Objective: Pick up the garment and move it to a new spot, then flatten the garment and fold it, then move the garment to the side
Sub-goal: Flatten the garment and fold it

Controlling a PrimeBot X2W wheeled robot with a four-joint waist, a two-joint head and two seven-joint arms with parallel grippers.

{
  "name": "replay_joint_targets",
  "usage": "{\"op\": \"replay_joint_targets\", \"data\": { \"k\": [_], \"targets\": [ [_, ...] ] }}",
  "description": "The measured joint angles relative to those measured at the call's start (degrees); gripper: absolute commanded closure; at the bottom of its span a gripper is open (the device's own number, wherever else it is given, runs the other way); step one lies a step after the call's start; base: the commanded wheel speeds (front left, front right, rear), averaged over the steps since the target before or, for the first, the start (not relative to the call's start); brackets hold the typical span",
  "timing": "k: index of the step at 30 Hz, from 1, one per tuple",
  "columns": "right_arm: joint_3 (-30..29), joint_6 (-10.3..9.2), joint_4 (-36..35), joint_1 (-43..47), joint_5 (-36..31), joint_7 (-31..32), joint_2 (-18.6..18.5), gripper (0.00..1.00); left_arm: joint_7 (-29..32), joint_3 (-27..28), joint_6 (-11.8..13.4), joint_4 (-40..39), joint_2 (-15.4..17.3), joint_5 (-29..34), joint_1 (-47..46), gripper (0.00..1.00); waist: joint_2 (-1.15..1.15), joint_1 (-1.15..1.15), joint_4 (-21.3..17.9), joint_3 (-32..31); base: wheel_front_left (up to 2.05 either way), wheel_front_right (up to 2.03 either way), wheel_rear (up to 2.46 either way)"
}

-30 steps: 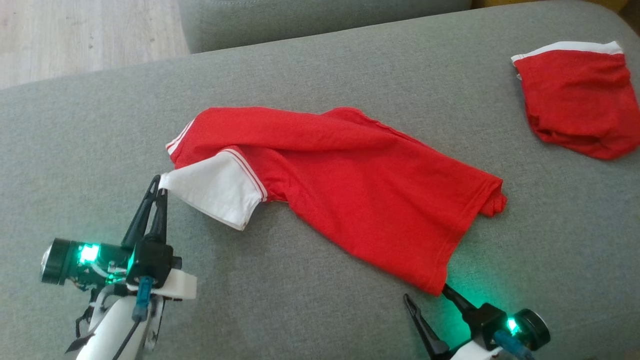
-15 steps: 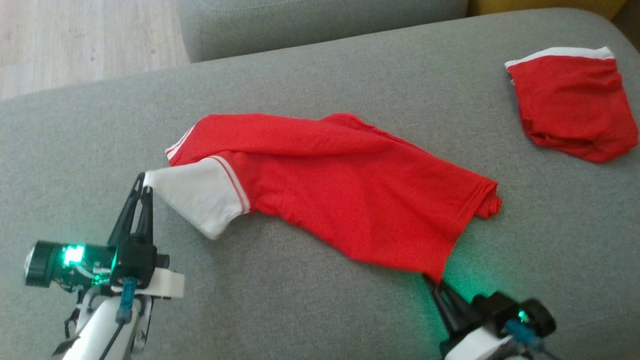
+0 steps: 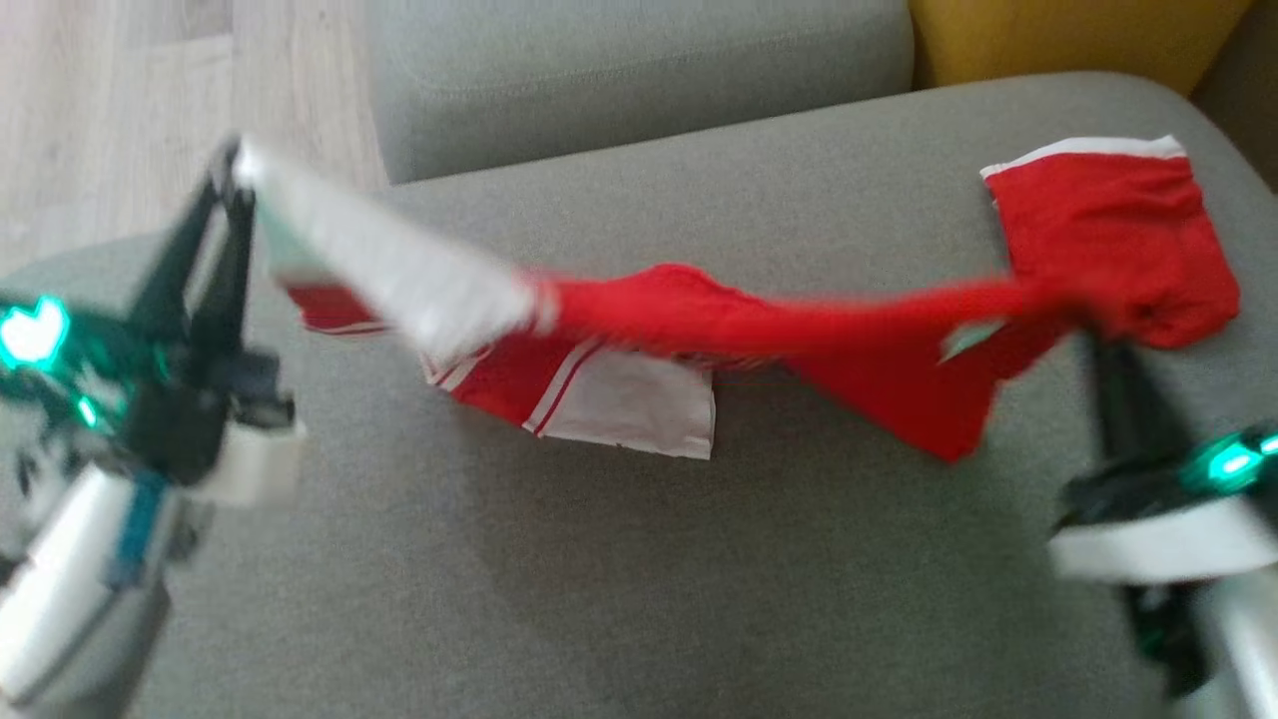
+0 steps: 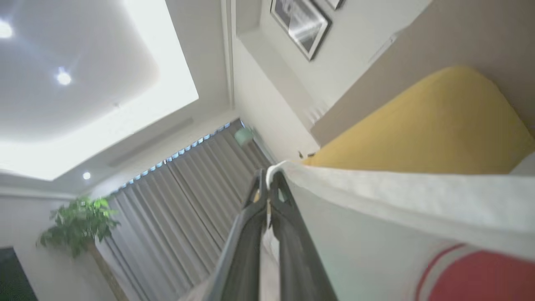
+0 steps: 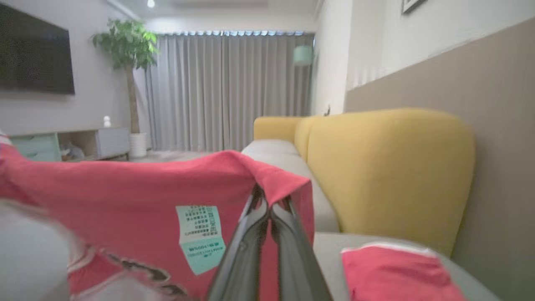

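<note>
Surface: grey sofa seat (image 3: pixel 599 579), yellow cushion (image 3: pixel 1048 40) behind, wood floor (image 3: pixel 120 100) beyond.
Room: grey curtains (image 5: pixel 225 88), potted plant (image 5: pixel 125 42).
Shirt (image 3: pixel 699 320): red and white, strung above the seat.
Left gripper (image 4: pixel 267 179): pinching white sleeve edge.
Right gripper (image 5: pixel 269 202): pinching red hem.

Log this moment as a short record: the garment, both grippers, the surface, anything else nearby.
garment: red shirt with white sleeves, stretched in the air between the two grippers, its middle sagging toward the seat
left gripper: raised, jaws shut on a white sleeve edge
right gripper: jaws shut on a red edge of the shirt, close to its care label
surface: grey sofa seat
nearby: second red garment with a white band, lying on the seat at the far right; yellow backrest
</note>
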Motion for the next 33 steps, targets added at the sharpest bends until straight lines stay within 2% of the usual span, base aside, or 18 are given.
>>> {"op": "replay_joint_targets", "data": {
  "k": [6,10,14,18,23,24,25,29,33],
  "targets": [
    [-4.5,0.00,-4.0,-7.3,7.4,0.0,-7.1,1.00,-0.1,1.0,-4.7,-5.9,1.9,-0.5,-11.8,1.00,0.00,0.00,0.6,-2.3,0.00,0.00,0.00],
    [-3.4,0.00,-3.6,-14.6,10.4,1.4,-13.2,1.00,1.2,0.7,-9.3,-5.2,1.8,-2.2,-21.8,1.00,0.00,0.00,1.2,-2.9,0.00,0.00,0.00],
    [2.2,0.00,1.9,-25.0,14.3,5.3,-16.1,1.00,3.6,-0.5,-13.7,3.2,-0.5,-5.4,-30.6,1.00,0.00,0.00,1.4,-2.5,0.00,0.00,0.00],
    [10.6,0.00,13.6,-34.8,18.6,8.2,-16.3,1.00,4.5,-3.5,-16.9,16.1,-2.5,-5.7,-37.3,1.00,0.00,0.01,1.8,-1.0,0.00,0.00,0.00],
    [15.4,0.00,28.5,-47.5,22.5,6.8,-14.5,1.00,2.7,-4.9,-17.1,29.6,-4.1,-2.8,-47.6,1.00,0.00,0.02,2.3,3.2,0.00,0.00,0.00],
    [15.8,0.00,30.7,-50.3,22.9,5.8,-14.2,1.00,2.2,-4.9,-16.7,31.4,-4.5,-2.1,-50.1,1.00,0.00,0.02,2.4,4.3,0.00,0.00,0.00],
    [16.0,0.00,33.9,-56.2,23.5,3.3,-13.6,1.00,1.0,-4.8,-15.0,33.7,-5.4,-0.7,-55.7,1.00,0.00,0.02,2.6,6.9,0.00,0.00,0.00],
    [16.2,0.00,35.4,-66.9,24.7,0.4,-13.7,1.00,-0.1,-4.0,-13.3,34.4,-6.3,0.3,-65.5,1.00,0.00,0.02,3.1,12.6,0.00,0.00,0.00],
    [18.7,0.00,34.0,-71.5,24.5,-0.1,-16.3,1.00,-0.3,-4.2,-14.8,28.0,-6.2,0.2,-67.4,1.00,0.00,0.03,3.9,18.0,0.00,0.00,0.00]
  ]
}}
